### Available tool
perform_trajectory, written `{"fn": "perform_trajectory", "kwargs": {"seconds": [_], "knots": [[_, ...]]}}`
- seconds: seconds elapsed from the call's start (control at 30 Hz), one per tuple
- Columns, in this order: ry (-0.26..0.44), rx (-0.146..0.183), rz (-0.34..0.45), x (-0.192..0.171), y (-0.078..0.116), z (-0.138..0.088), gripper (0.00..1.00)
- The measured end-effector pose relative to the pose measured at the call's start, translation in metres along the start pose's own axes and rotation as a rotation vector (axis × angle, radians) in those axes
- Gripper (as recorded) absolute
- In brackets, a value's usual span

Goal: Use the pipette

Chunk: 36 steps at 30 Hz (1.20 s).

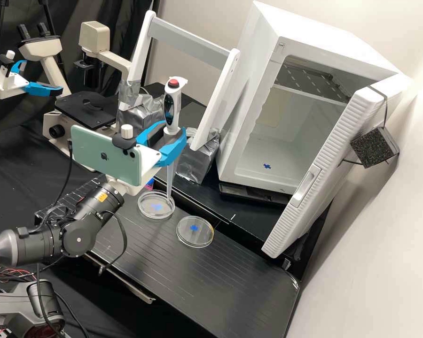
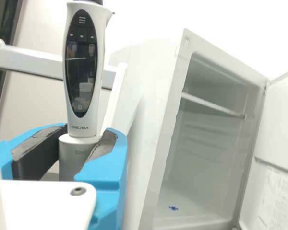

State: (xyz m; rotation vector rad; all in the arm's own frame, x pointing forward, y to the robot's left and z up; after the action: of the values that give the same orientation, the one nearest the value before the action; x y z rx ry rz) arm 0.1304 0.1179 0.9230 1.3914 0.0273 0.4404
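My gripper is at the middle of the bench in the high view, its blue fingers closed around the lower body of the white pipette. The pipette stands nearly upright, red button on top, its long clear tip pointing down by the right edge of a petri dish; whether the tip touches the dish I cannot tell. A second petri dish lies to the right and nearer. From the wrist, the gripper has its dark pads against the collar beneath the pipette and its dark display.
A white open-doored incubator stands at the back right, its door swung forward. Behind the gripper is a white frame on foil-wrapped blocks; a microscope stands at the back left. Another arm's gripper shows at the left edge.
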Motion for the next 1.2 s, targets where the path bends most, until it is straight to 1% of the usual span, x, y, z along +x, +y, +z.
{"fn": "perform_trajectory", "kwargs": {"seconds": [0.13,0.2,0.3,0.57,0.87,0.97,1.1,1.17,1.2], "knots": [[0.018,0.03,0.008,0.001,0.005,-0.009,0.0],[0.023,0.049,0.001,0.002,0.006,-0.012,0.0],[0.029,0.065,-0.015,0.003,0.004,-0.014,0.0],[0.013,0.08,-0.042,0.004,0.001,-0.013,0.0],[-0.002,0.083,-0.05,0.005,0.0,-0.01,0.0],[0.003,0.085,-0.053,0.006,-0.001,-0.011,0.0],[0.024,0.086,-0.067,0.016,0.006,-0.019,0.0],[0.034,0.095,-0.084,0.025,0.008,-0.023,0.0],[0.051,0.101,-0.098,0.032,0.01,-0.028,0.0]]}}
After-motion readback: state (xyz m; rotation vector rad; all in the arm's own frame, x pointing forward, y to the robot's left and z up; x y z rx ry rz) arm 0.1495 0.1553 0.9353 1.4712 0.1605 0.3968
